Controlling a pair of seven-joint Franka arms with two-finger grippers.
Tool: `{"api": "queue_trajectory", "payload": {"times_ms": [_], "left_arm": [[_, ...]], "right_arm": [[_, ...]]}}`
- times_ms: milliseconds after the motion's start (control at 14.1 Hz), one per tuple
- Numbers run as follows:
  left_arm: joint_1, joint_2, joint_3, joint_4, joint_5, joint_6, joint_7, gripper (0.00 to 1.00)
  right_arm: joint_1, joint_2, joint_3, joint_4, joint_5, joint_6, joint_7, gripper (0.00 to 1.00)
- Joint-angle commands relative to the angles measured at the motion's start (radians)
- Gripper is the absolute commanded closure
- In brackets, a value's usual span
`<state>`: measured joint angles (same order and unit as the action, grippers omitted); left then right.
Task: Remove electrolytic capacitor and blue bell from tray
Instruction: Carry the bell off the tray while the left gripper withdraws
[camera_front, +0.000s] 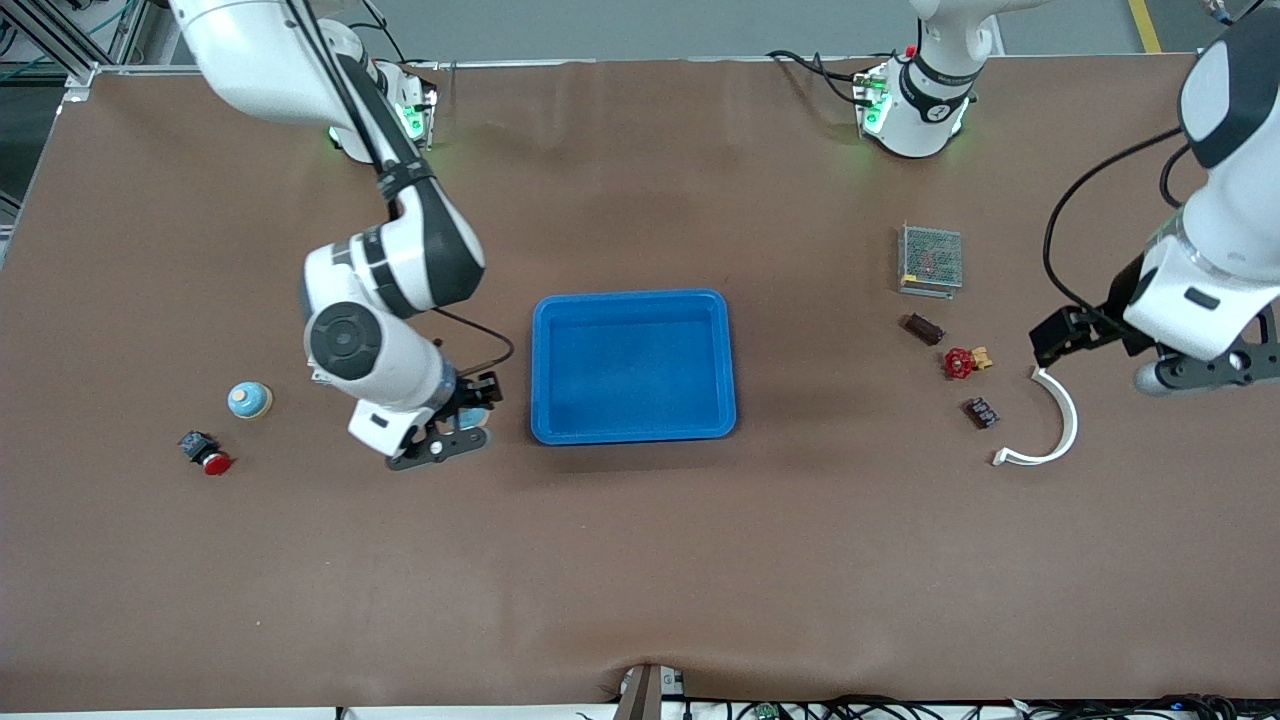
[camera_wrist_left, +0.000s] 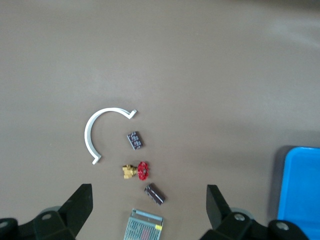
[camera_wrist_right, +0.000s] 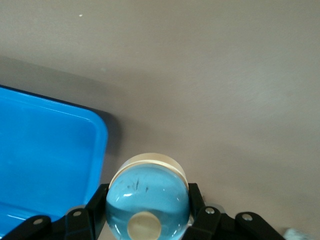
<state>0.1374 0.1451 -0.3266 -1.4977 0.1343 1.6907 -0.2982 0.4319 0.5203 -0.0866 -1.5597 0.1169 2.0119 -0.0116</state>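
My right gripper (camera_front: 470, 418) hangs just beside the blue tray (camera_front: 632, 297), toward the right arm's end of the table, shut on a light blue bell (camera_wrist_right: 147, 197) with a cream base. A second blue bell (camera_front: 249, 400) stands on the table farther toward that end. The capacitor (camera_front: 924, 328), a small dark cylinder, lies toward the left arm's end, also seen as the capacitor (camera_wrist_left: 155, 194) in the left wrist view. My left gripper (camera_front: 1200, 368) is up in the air over that end beside a white arc, wide open and holding nothing (camera_wrist_left: 148, 210).
Near the capacitor lie a mesh-covered box (camera_front: 930, 258), a red-handled brass valve (camera_front: 962, 362), a small dark block (camera_front: 981, 412) and a white curved piece (camera_front: 1055, 420). A red push button (camera_front: 205, 453) lies near the second bell.
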Motion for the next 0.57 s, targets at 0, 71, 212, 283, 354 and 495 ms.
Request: {"api": "queue_trajectory", "payload": {"times_ms": [0, 71, 212, 283, 354, 495], "left_arm": [[-0.055, -0.08, 0.061, -0.05, -0.051, -0.048, 0.021, 0.0], [-0.059, -0.113, 0.072, -0.077, -0.096, -0.048, 0.03, 0.0], [-0.106, -0.143, 0.148, -0.091, -0.113, -0.049, 0.104, 0.0], [-0.116, -0.162, 0.174, -0.096, -0.114, -0.055, 0.149, 0.0], [-0.116, -0.173, 0.179, -0.111, -0.114, -0.063, 0.177, 0.0], [-0.116, -0.182, 0.179, -0.116, -0.114, -0.065, 0.183, 0.0]], "right_arm": [[-0.063, -0.04, 0.014, -0.025, -0.019, -0.022, -0.125, 0.56], [-0.082, -0.057, 0.014, -0.045, -0.031, -0.019, -0.171, 0.56], [-0.102, -0.081, 0.014, -0.075, -0.052, -0.016, -0.217, 0.56], [-0.107, -0.097, 0.014, -0.101, -0.066, -0.009, -0.228, 0.56], [-0.119, -0.106, 0.014, -0.124, -0.082, -0.001, -0.241, 0.56], [-0.151, -0.124, 0.016, -0.173, -0.086, 0.033, -0.307, 0.56]]}}
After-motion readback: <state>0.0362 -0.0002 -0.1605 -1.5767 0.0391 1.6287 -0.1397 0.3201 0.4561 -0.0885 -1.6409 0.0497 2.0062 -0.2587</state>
